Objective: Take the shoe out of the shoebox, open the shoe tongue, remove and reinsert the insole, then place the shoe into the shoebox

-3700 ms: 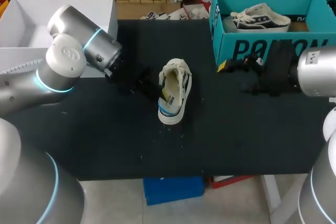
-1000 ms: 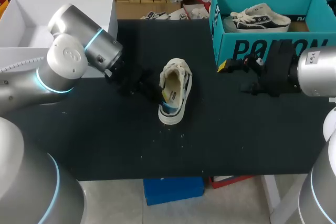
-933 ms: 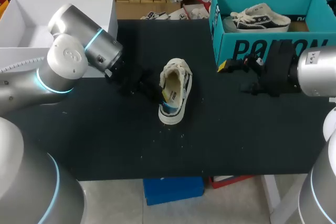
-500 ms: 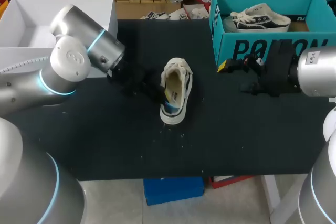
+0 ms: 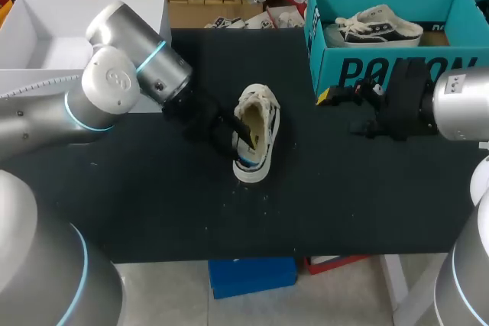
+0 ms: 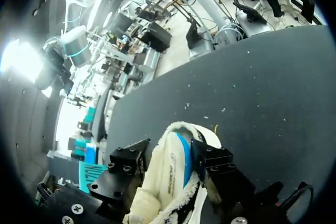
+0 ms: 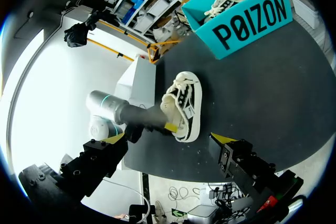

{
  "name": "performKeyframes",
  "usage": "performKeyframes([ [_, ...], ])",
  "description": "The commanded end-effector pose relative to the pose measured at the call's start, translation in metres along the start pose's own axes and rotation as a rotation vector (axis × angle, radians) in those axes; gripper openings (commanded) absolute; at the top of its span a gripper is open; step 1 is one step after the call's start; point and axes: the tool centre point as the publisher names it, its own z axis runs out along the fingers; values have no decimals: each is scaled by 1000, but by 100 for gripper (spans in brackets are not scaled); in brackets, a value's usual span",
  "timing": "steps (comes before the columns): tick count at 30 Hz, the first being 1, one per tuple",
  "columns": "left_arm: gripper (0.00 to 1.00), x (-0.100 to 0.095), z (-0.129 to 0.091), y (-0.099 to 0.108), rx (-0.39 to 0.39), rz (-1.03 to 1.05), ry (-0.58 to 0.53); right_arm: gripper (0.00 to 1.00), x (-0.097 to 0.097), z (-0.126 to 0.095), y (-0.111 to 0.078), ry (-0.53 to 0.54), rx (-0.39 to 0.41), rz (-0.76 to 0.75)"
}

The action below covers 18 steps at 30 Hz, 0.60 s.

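A white low-top shoe [image 5: 256, 146] lies on the black table [image 5: 153, 204], toe towards the back. My left gripper [image 5: 237, 135] is at its heel end. In the left wrist view its fingers [image 6: 128, 163] stand apart astride the shoe's fleecy side wall [image 6: 168, 169], one inside by the blue insole [image 6: 182, 156], one outside. The teal shoebox [image 5: 390, 66] stands at the back right. My right gripper [image 5: 348, 112] hovers open in front of it, well away from the shoe [image 7: 186, 103], with nothing between its fingers [image 7: 231, 153].
A second shoe [image 5: 380, 26] lies inside the teal shoebox [image 7: 244, 17]. An open white box [image 5: 46, 28] sits at the back left corner, behind my left arm [image 7: 131, 115].
My left arm has barely moved at the shoe's heel and its fingers have spread from shut to apart. The shoe has shifted very slightly. The right arm has kept still.
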Motion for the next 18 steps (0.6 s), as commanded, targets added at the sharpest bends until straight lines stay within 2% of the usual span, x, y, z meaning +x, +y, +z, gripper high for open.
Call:
performKeyframes([
  [1, 100, -7, -25, -11, 7, 28, 41, 100, 0, 0, 0, 0, 1, 0],
  [4, 98, -9, -34, -14, -1, 57, 77, 100, 0, 0, 0, 0, 1, 0],
  [5, 85, -9, -35, -14, -6, 64, 88, 100, 0, 0, 0, 0, 1, 0],
  [6, 64, -10, -36, -14, -13, 71, 99, 100, 0, 0, 0, 0, 1, 0],
  [7, 48, -10, -37, -13, -26, 78, 114, 100, 0, 0, 0, 0, 1, 0],
  [8, 39, -10, -36, -12, -33, 86, 131, 100, 0, 0, 0, 0, 1, 0],
  [11, 0, -10, -32, -10, -48, 110, 176, 100, 0, 0, 0, 0, 1, 0],
  [18, 0, -11, -22, -7, -92, 168, 298, 100, 0, 0, 0, 0, 1, 0],
])
